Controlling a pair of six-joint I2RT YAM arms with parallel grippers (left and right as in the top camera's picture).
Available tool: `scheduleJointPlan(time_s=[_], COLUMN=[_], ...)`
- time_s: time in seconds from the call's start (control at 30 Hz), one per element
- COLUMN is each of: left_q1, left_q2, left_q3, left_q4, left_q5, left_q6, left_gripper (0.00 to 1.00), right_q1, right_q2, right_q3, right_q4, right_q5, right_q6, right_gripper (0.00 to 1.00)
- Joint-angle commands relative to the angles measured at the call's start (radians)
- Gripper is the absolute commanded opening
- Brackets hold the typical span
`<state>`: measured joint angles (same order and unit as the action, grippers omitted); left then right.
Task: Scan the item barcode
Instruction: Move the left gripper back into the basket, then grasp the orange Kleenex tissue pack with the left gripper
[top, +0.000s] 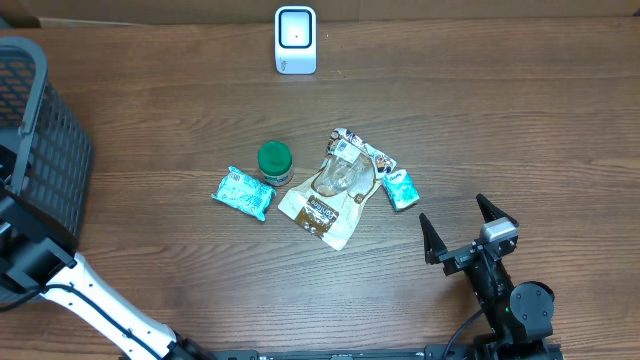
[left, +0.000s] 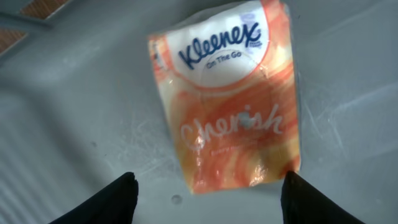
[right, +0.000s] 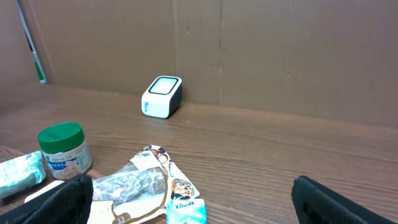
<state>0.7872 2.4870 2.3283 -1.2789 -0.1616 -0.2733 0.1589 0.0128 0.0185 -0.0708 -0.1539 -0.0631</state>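
Wooden table (top: 180, 110), overhead: a white scanner (top: 295, 40) is seen at the far edge.
Items, overhead: a green-lidded jar (top: 275, 162), a teal packet (top: 243, 193), a snack bag (top: 328, 192) and a small teal pack (top: 401, 189) are grouped nearer than the scanner, well apart from it.
Basket (top: 35, 120), overhead: set far left of the scanner.
Right gripper (top: 450, 207), overhead: held nearer than and right of the scanner, fingers spread wide, nothing between them.
Kleenex pack (left: 230, 99), left wrist: laid printed face up on a grey surface (left: 62, 112).
Left gripper (left: 209, 177), left wrist: fingers (left: 124, 199) parted either side of the pack's lower end; no clamp is seen.
Cardboard wall (right: 280, 50), right wrist: the scanner is backed by it, beyond jar and bag.
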Motion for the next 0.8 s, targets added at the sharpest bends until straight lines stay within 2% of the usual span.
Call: scheduleJointPlan(time_s=[0.0, 0.13, 0.37, 0.6, 0.77], left_q1=[-0.002, -0.007, -0.032, -0.056, -0.057], left_q2=[0.027, 0.026, 0.007, -0.003, -0.003], left_q3=[0.002, 0.002, 0.005, 0.006, 0.006], left_q4=[0.016, 0.023, 0.027, 0.026, 0.03], left_q5=[-0.003, -0.002, -0.003, -0.007, -0.096], left_q6=[0.016, 0.015, 0.088, 0.232, 0.236], left_gripper=[0.57, 0.5, 0.54, 0.51, 0.52], right_q1=[0.003, 0.003, 0.003, 0.003, 0.003], right_q2=[-0.01, -0.01, -0.01, -0.01, -0.01], right_q3=[-0.011, -0.011, -0.011, -0.011, -0.011], right_q4=[0.005, 0.005, 0.005, 0.005, 0.005], right_q5=[-0.005, -0.005, -0.005, -0.005, -0.005], right_q6=[0.004, 0.004, 0.004, 0.004, 0.004], right_gripper=[1.0, 1.0, 1.0, 1.0, 1.0])
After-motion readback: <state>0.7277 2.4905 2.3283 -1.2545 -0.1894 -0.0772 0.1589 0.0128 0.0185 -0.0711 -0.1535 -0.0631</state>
